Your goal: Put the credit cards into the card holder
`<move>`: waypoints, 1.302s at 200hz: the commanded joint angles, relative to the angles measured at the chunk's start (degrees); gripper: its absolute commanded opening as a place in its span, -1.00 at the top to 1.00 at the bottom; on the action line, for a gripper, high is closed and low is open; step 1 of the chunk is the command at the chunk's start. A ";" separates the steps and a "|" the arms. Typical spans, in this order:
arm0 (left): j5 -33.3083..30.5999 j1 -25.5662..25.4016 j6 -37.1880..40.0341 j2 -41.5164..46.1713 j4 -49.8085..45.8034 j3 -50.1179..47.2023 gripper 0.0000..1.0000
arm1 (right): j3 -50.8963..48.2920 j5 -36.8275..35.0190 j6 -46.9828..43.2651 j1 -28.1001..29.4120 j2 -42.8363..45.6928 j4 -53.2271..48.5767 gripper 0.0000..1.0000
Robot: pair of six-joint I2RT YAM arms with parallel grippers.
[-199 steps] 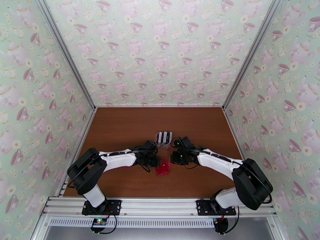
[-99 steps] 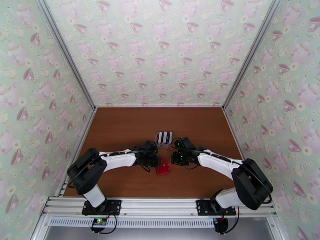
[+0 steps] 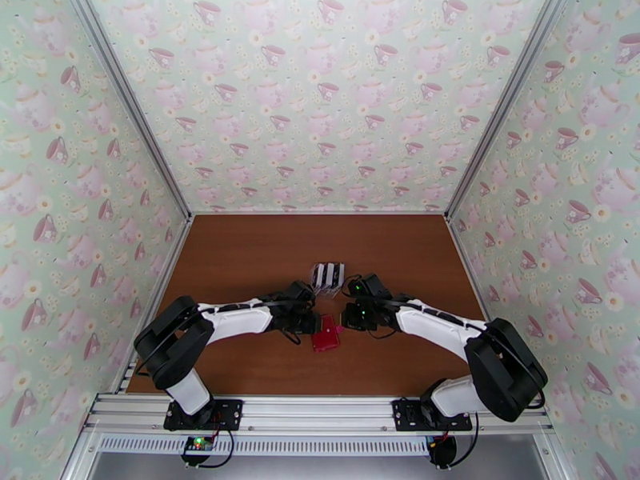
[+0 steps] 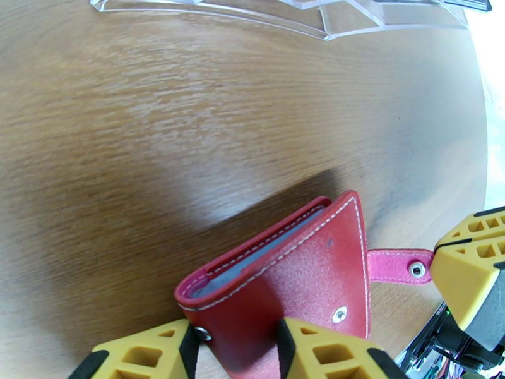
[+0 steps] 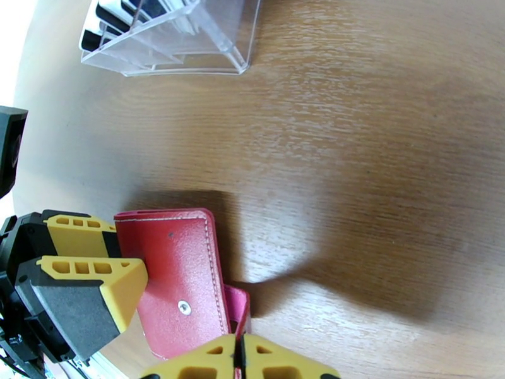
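Two grippers are engaged on the wallet [image 4: 297,273], which lies on the table [image 3: 240,250] near its middle, just on the near side of the clear stand [image 5: 189,45]. The left gripper [image 4: 235,330] is closed on the red body, one finger on either side of its lower edge. The right gripper [image 5: 238,348] is pinched nearly shut on the pink tab [image 4: 394,265]. The cards [image 5: 110,17] are seen upright in the slots of the stand; none is held.

The wallet is partly agape, with grey lining visible at the fold, and the tab is unsnapped. The step in hand is judged to be the opening of the wallet. It would be done well if the body were kept firmly clamped by the left gripper while the tab was drawn outward and up in an arc, not straight sideways. A straight pull is likely to drag the wallet out of the left grip. A light, steady pull is advised, since only a thin strip is held.

The fingers of the two grippers are close together, and contact between them is the chief hazard. The stand is near on the far side. Open table is available towards the arm bases and to both sides, and the walls are well apart.
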State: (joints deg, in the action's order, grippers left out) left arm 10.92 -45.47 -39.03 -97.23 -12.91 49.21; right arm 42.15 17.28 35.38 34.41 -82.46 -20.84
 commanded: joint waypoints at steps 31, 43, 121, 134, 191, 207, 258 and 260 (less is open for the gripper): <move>-1.25 0.16 -0.17 -1.56 -1.68 -2.28 0.16 | -0.67 1.35 0.40 -0.23 0.28 0.96 0.75; -1.17 0.10 -0.16 -1.56 -1.58 -2.28 0.16 | -0.69 1.44 0.40 -0.28 0.12 0.98 0.74; -1.12 0.03 -0.34 -1.74 -1.42 -2.27 0.16 | -0.75 1.86 0.22 -0.23 -0.50 1.24 0.74; -1.10 0.12 -0.35 -1.73 -1.34 -2.32 0.16 | -0.75 1.88 0.37 -0.23 -0.36 1.24 0.76; -0.67 0.12 -0.59 -1.91 -0.77 -2.44 0.16 | -0.51 3.63 0.62 -0.28 -0.01 2.03 1.00; -0.47 0.12 -0.72 -2.09 -0.46 -2.54 0.19 | -0.23 3.57 0.47 -0.02 0.39 1.87 1.00; -0.37 0.11 -0.80 -2.09 -0.12 -2.63 0.24 | 1.37 3.29 0.67 2.67 -1.78 2.24 1.00; -0.37 0.07 -0.86 -2.09 -0.15 -2.63 0.24 | 1.42 3.29 0.73 2.74 -1.97 2.37 1.00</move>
State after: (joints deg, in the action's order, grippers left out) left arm 10.94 -45.47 -39.51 -97.23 -11.25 48.56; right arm 41.95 19.97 35.75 35.40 -82.63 -19.64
